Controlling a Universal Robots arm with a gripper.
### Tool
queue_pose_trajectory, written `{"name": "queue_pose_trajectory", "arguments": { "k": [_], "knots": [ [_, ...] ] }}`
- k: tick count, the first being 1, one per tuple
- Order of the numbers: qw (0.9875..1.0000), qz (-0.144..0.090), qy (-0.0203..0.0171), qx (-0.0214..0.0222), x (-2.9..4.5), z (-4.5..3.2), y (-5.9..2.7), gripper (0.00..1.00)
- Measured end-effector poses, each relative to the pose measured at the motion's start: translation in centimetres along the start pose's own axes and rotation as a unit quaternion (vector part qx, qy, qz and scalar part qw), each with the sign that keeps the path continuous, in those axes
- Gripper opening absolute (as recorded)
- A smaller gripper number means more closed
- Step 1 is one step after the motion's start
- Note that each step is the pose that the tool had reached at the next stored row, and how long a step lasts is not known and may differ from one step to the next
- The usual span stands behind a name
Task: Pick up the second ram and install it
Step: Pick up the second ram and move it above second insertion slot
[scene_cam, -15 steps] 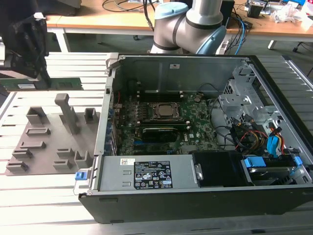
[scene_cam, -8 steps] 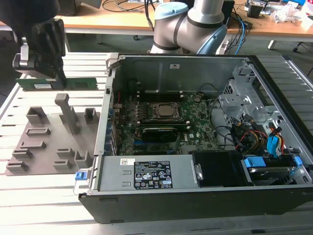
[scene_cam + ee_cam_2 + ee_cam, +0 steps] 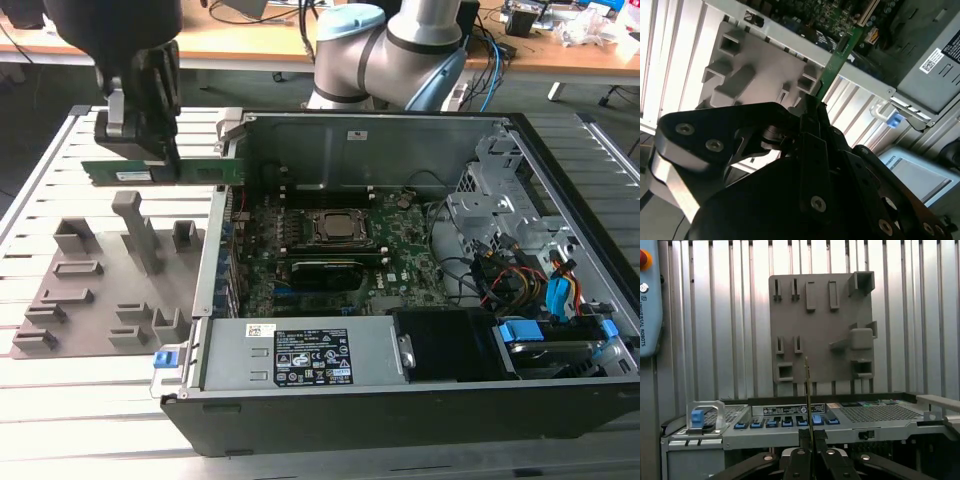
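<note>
I see the black gripper [image 3: 163, 158] with its jaws clamped on the long, flat green ram stick [image 3: 208, 172]; the grey plastic fixture plate [image 3: 90, 300] is at its six o'clock.

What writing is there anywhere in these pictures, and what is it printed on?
Black label on the grey power supply: rows of print and symbols, too small to read.
Pale label on the second ram, held by the gripper: too small to read.
Label strip on the computer case in the first wrist view: too small to read.
Pale blue panel: a maker's name running sideways.
No other text legible.
</note>
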State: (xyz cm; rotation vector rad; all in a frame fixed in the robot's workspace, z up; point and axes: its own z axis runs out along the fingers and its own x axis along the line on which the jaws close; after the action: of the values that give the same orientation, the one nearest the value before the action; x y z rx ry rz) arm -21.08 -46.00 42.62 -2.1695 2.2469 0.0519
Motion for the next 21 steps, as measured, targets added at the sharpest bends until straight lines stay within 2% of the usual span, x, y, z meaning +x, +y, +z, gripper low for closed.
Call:
{"name": "queue_pose_trajectory", "arguments": {
  "k": [3,9,14,21],
  "knots": [
    [1.0000,0.000,0.0000,-0.0003,-0.03,-0.01,-0.74,0.14],
    [1.0000,0.000,0.0000,-0.0013,-0.10,-0.03,-3.01,0.14],
    [1.0000,0.000,0.0001,-0.0019,-0.15,-0.05,-4.36,0.14],
    [1.0000,0.000,0.0001,-0.0035,-0.26,-0.08,-7.46,0.14]
  ]
}}
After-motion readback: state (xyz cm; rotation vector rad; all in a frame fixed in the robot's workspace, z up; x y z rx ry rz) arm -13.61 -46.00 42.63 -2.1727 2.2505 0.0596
